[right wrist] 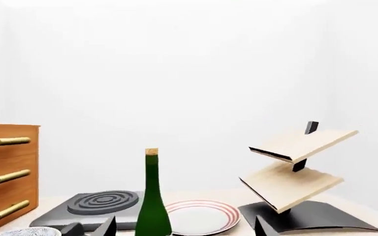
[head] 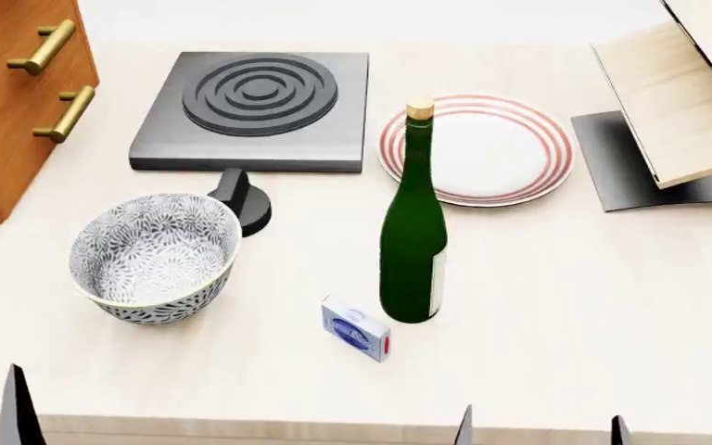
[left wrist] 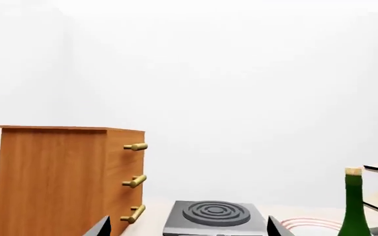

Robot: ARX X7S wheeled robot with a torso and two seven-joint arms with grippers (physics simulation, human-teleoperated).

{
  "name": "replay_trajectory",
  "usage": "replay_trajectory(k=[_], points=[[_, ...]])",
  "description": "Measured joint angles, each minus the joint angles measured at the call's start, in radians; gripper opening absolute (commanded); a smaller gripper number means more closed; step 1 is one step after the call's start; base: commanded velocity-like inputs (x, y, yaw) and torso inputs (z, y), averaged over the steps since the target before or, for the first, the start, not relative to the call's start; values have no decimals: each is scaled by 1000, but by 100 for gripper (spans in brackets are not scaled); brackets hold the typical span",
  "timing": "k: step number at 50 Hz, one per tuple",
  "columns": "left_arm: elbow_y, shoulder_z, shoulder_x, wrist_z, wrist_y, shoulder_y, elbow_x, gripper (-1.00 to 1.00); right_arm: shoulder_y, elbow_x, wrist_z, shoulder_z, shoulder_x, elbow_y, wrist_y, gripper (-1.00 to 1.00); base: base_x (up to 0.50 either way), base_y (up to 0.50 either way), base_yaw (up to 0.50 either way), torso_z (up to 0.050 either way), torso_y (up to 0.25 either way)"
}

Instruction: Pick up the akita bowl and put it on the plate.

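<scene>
1. Left tool (left wrist: 187, 227): only two dark finger tips show at the lower edge of the left wrist view, set wide apart and holding nothing. In the head view a single dark tip shows at the lower left corner.
2. Right tool (right wrist: 183, 227): two dark tips at the lower edge of the right wrist view, spread and empty. The arms themselves are out of sight.
3. Bowl (head: 153, 256): deep, round, ceramic, white with a dense grey-blue floral pattern inside and out and a pale rim. It stands upright on the tabletop (head: 578, 297), in front of the burner and left of the bottle, well apart from the plate. In the right wrist view only a sliver of its rim shows.
4. Plate (head: 480, 153): flat, round, white, with thin red rings near the rim. It lies just right of the burner; the bottle's neck hides part of its left edge.
5. Burner (head: 255, 109): square, dark grey, with raised concentric rings; a black knob sits at its front, behind the bowl.
6. Bottle (head: 414, 250): green glass, corked, upright.
7. Small box (head: 356, 328): blue-and-white label, too small to read.
8. Cabinet (head: 4, 102): wood grain with brass bar handles, cut off at the left.
9. Rack (head: 684, 93): two tilted pale wooden boards on a dark base, cut off at the right.
</scene>
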State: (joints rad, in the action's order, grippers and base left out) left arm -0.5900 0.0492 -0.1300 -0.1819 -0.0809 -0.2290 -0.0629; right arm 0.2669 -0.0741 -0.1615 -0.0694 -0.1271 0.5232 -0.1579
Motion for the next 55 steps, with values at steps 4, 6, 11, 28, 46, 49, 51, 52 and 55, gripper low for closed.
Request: replay_trajectory(k=[4, 6, 11, 28, 46, 49, 51, 52, 55], points=[[-6, -1, -6, 2, -67, -17, -17, 100, 19, -9, -7, 5, -4, 18, -35, 100, 0, 0, 0, 0, 0], [-8, -2, -8, 3, -100, -26, -22, 100, 27, -14, -9, 7, -6, 22, -56, 100, 0, 0, 0, 0, 0], [1, -5, -11, 7, -208, -47, -37, 100, 47, -10, -19, 11, -3, 20, -135, 100, 0, 0, 0, 0, 0], [56, 5, -28, 32, -484, -91, -84, 100, 79, -5, -42, 11, -2, -19, -330, 100, 0, 0, 0, 0, 0], [89, 14, -41, 27, -556, -91, -105, 100, 77, -32, -50, -10, -26, -42, -366, 100, 0, -72, 0, 0, 0], [94, 16, -42, 26, -561, -90, -105, 100, 75, -34, -52, -12, -29, -46, -368, 100, 0, -134, 0, 0, 0], [96, 17, -43, 24, -564, -90, -106, 100, 74, -35, -53, -14, -31, -48, -369, 100, 0, -135, 0, 0, 0], [97, 18, -43, 24, -565, -89, -106, 100, 73, -36, -54, -15, -32, -50, -369, 100, 0, -137, 0, 0, 0], [100, 19, -45, 22, -568, -89, -106, 100, 72, -38, -56, -17, -35, -54, -371, 100, 0, -135, 0, 0, 0]])
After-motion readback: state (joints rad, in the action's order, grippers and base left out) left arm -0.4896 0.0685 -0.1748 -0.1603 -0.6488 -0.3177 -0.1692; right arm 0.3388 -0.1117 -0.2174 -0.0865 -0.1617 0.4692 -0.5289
